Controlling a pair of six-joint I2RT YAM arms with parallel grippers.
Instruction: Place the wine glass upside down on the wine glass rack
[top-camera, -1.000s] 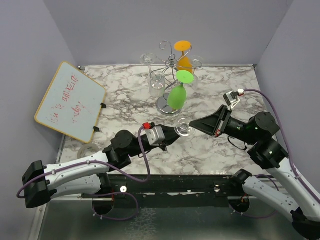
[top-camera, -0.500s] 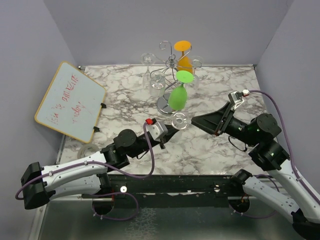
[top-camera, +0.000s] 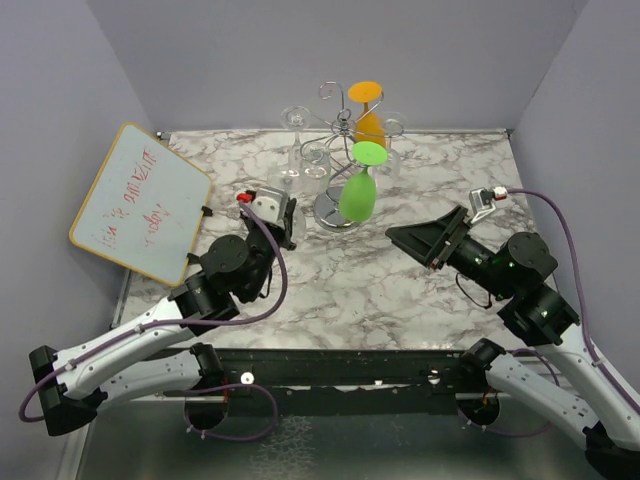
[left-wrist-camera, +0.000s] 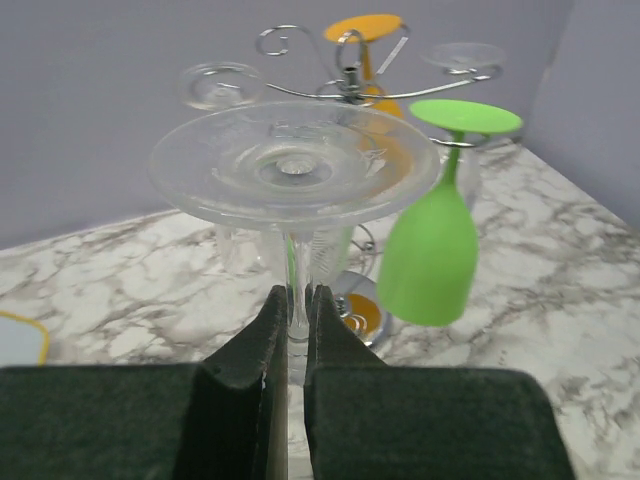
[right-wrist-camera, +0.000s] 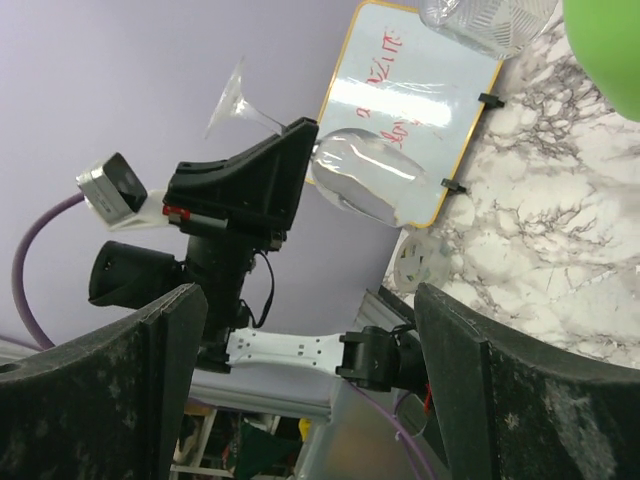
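Clear wine glass, smooth, see-through, thin stem, wide flat round foot. The left pincer is clamped narrow on the stem, with its black padded fingers pressed on both sides. The foot points up and the bowl sits below the fingers. In the right wrist view the bowl looks rounded and shiny and sticks out past the left pincer. The glass is held in the air, not on the rack, just left of the rack's base in the top view.

The rack is silver wire with curled scroll arms and a shiny round base. A matte green glass hangs on it upside down. An orange glass hangs behind that, and clear glasses hang on the left side.

The right pincer is spread wide, holds nothing, and is well apart from the glass. The table is grey-veined white marble. A wood-framed whiteboard with red scribble lies at the left.
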